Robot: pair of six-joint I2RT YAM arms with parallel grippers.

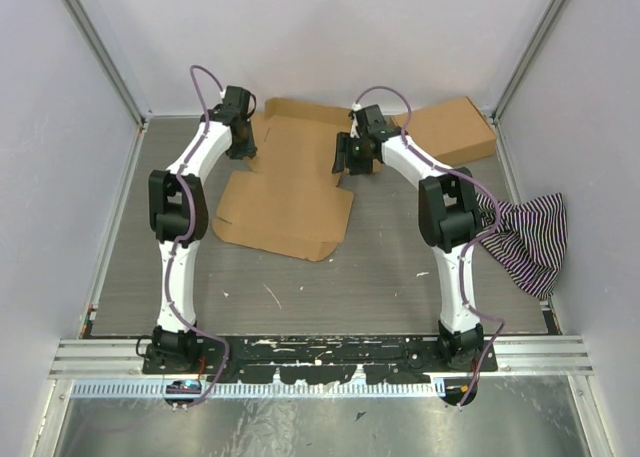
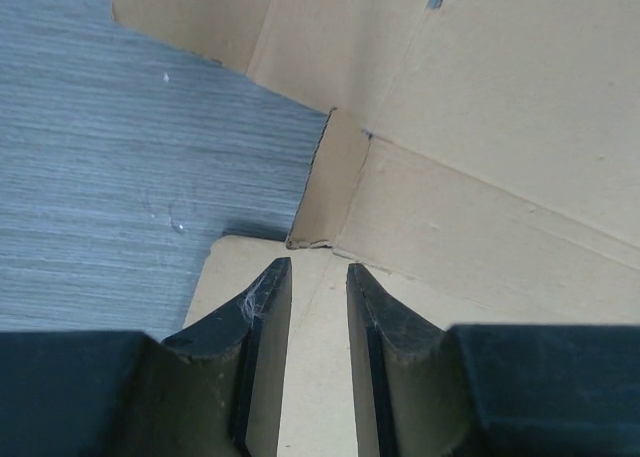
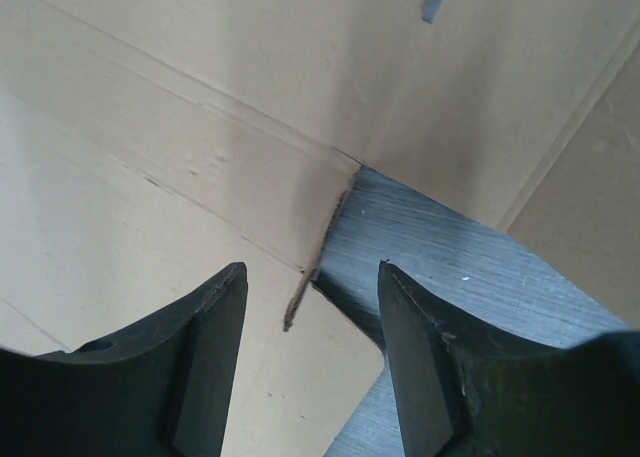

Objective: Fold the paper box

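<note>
The paper box lies opened out at the middle back of the table, brown, with creases and side flaps. My left gripper hangs over its left edge. In the left wrist view the gripper has a narrow gap between its fingers, with nothing in it, above a side flap of the box. My right gripper is over the box's right edge. In the right wrist view it is wide open and empty. Its left finger is over the box's cardboard and its right finger is over the table.
A compact flat brown carton lies at the back right. A black-and-white striped cloth is bunched against the right wall. Grey table surface spreads in front of the box. Walls close the left, back and right sides.
</note>
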